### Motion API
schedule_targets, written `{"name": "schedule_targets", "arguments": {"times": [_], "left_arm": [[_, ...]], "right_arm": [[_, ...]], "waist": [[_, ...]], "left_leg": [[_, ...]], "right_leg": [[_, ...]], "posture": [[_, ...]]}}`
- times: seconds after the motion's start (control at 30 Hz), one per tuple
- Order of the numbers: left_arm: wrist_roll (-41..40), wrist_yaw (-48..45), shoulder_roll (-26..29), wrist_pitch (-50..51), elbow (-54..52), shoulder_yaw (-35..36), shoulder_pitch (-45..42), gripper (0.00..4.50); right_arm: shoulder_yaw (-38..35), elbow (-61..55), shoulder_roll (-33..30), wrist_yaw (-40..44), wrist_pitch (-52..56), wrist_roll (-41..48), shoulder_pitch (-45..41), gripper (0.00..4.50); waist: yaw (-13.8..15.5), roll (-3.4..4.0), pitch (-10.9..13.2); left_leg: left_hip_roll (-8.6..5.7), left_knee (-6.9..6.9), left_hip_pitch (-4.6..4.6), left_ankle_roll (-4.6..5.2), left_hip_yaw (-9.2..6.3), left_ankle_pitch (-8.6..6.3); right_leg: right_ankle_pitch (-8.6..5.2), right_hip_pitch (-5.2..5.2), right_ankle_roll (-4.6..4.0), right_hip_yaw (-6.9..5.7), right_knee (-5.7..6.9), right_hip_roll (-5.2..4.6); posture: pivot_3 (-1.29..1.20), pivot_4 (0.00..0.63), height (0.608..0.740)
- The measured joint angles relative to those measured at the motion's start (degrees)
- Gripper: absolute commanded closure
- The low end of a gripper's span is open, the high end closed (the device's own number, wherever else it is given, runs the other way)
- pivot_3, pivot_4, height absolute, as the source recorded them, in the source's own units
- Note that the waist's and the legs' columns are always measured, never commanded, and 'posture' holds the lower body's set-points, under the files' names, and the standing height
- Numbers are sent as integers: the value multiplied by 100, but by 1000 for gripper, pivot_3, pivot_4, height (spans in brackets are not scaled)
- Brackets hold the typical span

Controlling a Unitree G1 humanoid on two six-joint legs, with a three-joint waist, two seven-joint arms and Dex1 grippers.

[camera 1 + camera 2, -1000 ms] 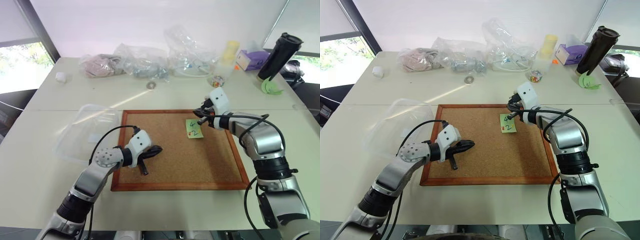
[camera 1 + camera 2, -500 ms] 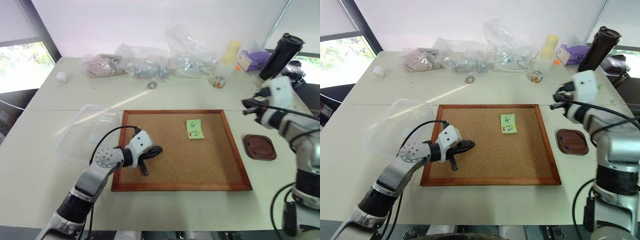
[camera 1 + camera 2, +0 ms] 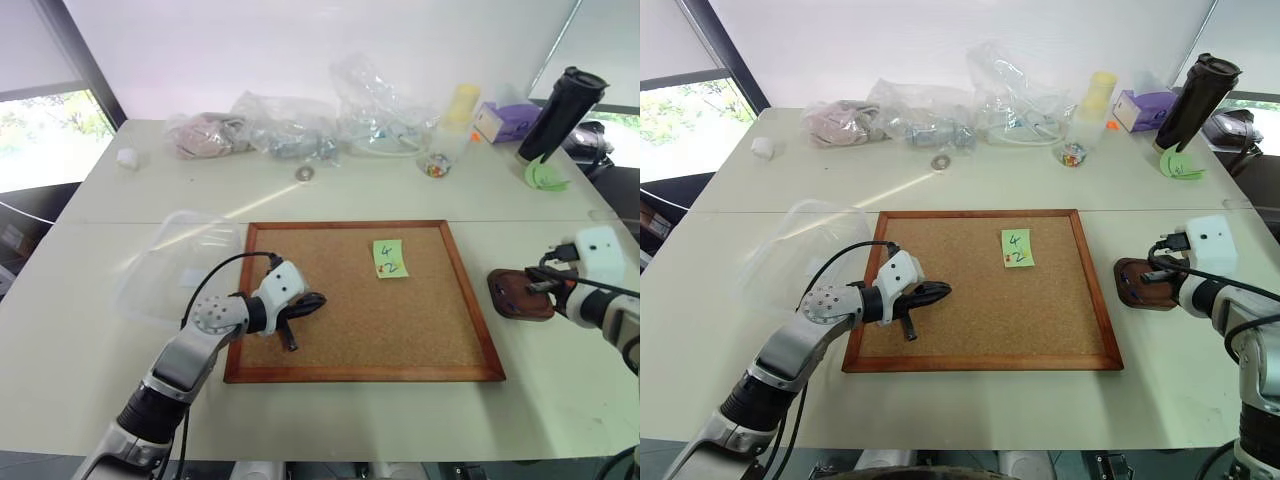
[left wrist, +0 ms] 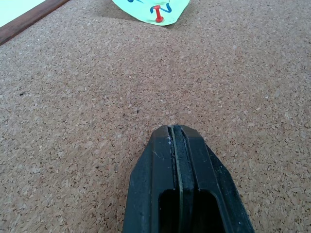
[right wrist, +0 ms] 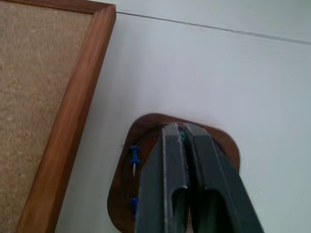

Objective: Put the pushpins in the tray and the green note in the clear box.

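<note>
Blue pushpins (image 5: pixel 134 156) lie in the tray (image 5: pixel 146 127) under the right fingers (image 5: pixel 181 130), pinched on a green one; red pin (image 4: pixel 158 13) and green note (image 3: pixel 389 258) wait.

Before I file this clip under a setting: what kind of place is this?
Probably an office or meeting room: a long pale table by large windows, with a cork board, a green note and a tissue box.
</note>
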Motion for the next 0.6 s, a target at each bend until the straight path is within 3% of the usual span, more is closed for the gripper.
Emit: {"name": "schedule_targets", "arguments": {"times": [0.3, 0.4, 0.6], "left_arm": [[45, -44, -2, -73, 55, -35, -37, 4500], [53, -45, -1, -73, 60, -36, -41, 4500], [57, -48, -1, -76, 60, -36, -41, 4500]], "right_arm": [[-38, 110, 93, -10, -206, 94, 201, 4480], [-38, 233, 93, -25, -313, 101, 153, 3624], [-11, 533, 94, -54, -499, 103, 49, 777]], "waist": [[7, 11, -7], [3, 10, -7], [4, 13, -9]], "left_leg": [[-5, 0, 1, 2, -1, -1], [-6, 0, 1, 2, 0, -1], [-6, 0, 1, 2, -1, -1]], "right_leg": [[0, 2, 1, 6, -3, 2], [0, 3, 1, 8, -5, 2], [0, 3, 1, 8, -5, 2]], "posture": [[0, 150, 740], [0, 150, 740], [0, 150, 740]]}}
